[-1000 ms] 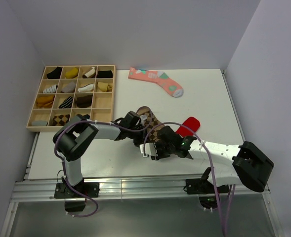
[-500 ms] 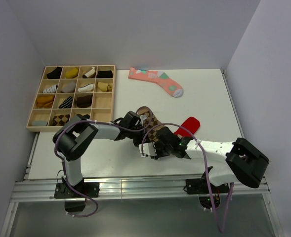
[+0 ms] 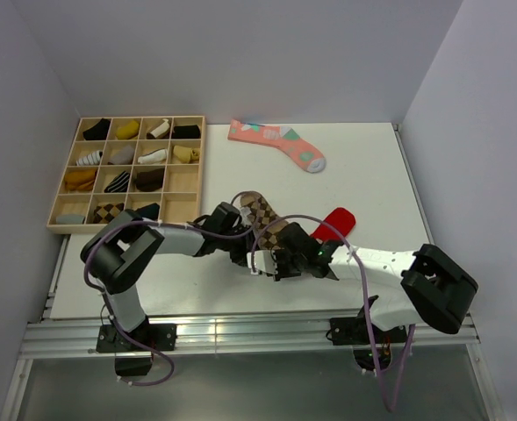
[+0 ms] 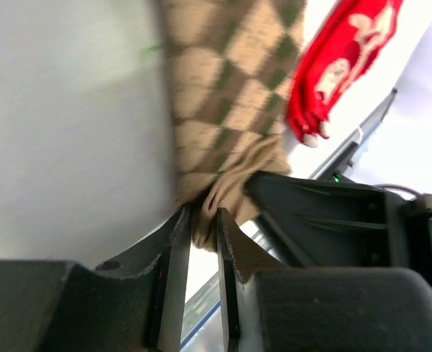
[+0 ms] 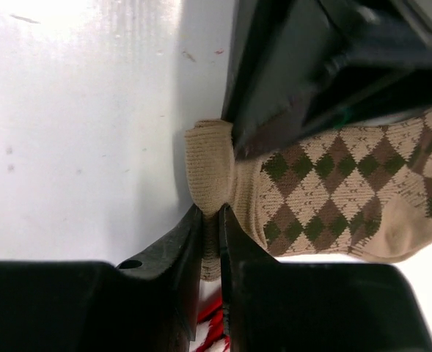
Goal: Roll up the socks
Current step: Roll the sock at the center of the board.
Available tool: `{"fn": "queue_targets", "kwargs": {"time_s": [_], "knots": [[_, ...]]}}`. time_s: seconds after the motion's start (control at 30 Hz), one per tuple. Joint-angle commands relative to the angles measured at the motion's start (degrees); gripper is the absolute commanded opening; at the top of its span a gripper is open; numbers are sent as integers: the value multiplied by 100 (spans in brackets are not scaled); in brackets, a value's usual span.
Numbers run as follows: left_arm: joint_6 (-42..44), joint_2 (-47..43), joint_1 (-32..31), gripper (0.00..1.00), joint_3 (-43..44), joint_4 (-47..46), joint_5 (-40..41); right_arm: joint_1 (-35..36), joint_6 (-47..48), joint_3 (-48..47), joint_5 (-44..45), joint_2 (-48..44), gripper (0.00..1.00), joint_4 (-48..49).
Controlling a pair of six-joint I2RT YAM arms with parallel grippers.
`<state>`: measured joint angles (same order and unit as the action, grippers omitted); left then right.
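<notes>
Left gripper [image 4: 199, 246] pinches the tan cuff of the argyle sock [image 3: 265, 219] between nearly closed fingers, and the right gripper [image 5: 210, 242] clamps the same cuff narrowly. The sock lies mid-worktop [image 3: 197, 289], nearer the near edge, with the red sock [image 3: 333, 224] just beside it on the right.

White tabletop [image 3: 372, 175] under soft, even light, boxed in by plain pale grey-lilac walls [image 3: 240, 53] beyond the left claw [image 4: 199, 224] and to either side of it, with a silver metal rail frame [image 3: 240, 333] and grey floor [image 3: 240, 386] on its near side.
</notes>
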<state>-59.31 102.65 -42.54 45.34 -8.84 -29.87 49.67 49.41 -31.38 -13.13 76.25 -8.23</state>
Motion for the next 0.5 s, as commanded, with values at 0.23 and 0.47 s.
{"fn": "queue_targets", "kwargs": {"time_s": [0.23, 0.47], "knots": [[-388, -798, 44, 28, -1079, -416, 1034, -457, -177, -1493, -1472, 802, 0, -1883], [-265, -2071, 44, 33, -1721, -636, 2177, -1195, -1, -2994, -2632, 2006, 0, -3620]]}}
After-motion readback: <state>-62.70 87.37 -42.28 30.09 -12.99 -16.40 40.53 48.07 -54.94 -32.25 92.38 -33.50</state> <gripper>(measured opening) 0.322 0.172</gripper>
